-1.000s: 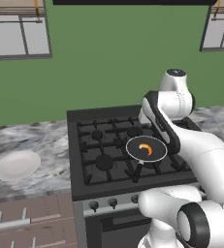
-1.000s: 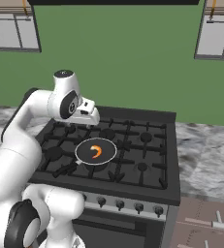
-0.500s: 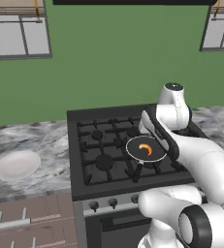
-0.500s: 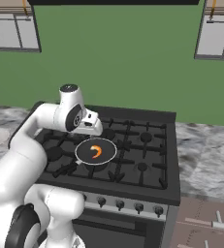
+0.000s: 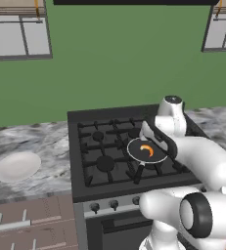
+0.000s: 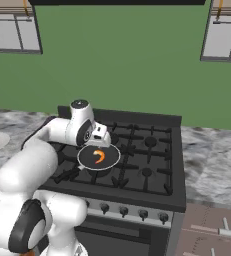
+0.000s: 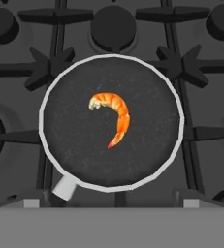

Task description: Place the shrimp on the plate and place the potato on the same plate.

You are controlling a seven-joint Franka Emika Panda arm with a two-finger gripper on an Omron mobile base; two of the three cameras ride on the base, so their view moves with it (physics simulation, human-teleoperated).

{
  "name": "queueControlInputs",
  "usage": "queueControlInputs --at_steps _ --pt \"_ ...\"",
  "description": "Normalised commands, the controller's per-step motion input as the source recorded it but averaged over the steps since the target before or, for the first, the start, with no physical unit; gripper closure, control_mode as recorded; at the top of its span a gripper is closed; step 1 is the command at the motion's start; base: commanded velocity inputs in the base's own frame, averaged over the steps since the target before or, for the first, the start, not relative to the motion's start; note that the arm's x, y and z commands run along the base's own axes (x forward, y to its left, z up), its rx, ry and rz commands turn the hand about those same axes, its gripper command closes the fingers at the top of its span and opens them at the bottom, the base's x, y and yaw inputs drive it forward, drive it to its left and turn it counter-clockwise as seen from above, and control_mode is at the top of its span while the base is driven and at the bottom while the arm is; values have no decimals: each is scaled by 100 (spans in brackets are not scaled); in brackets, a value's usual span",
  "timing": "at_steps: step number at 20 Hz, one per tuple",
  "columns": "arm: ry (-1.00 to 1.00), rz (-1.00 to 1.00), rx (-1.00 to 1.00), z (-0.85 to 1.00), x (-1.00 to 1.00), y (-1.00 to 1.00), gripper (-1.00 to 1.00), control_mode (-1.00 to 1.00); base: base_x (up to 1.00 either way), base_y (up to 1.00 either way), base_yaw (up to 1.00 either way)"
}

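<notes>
While the shrimp (image 7: 112, 117) stays in the pan (image 7: 111, 123), the arm has lowered, fingers wide open, empty.

The bright orange curled shrimp (image 7: 113, 117) lay flat in the middle of the dark frying pan (image 7: 74, 145), while the empty off-white plate (image 5: 17, 166) sat well apart on the marble counter (image 5: 46, 141).

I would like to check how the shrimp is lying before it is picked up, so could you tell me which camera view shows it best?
The hand view shows it best: the shrimp lies large and unobstructed, curled near the middle of the frying pan. In the left base view it is a small orange crescent beside the arm; the right base view shows it equally small.
</notes>
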Motion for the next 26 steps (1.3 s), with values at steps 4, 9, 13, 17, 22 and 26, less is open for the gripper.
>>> queueControlInputs --at_steps 4,9,13,17,22,26 --pt "2 0 0 -42 37 -1 -100 -100 0 0 0" --pt "2 0 0 -33 33 0 -100 -100 0 0 0" --pt "2 0 0 -26 31 0 -100 -100 0 0 0" --pt "2 0 0 -28 31 -1 -100 -100 0 0 0" --pt "3 0 1 -23 29 -2 -100 -100 0 0 0" --pt "3 0 1 -17 16 -3 -100 -100 0 0 0"
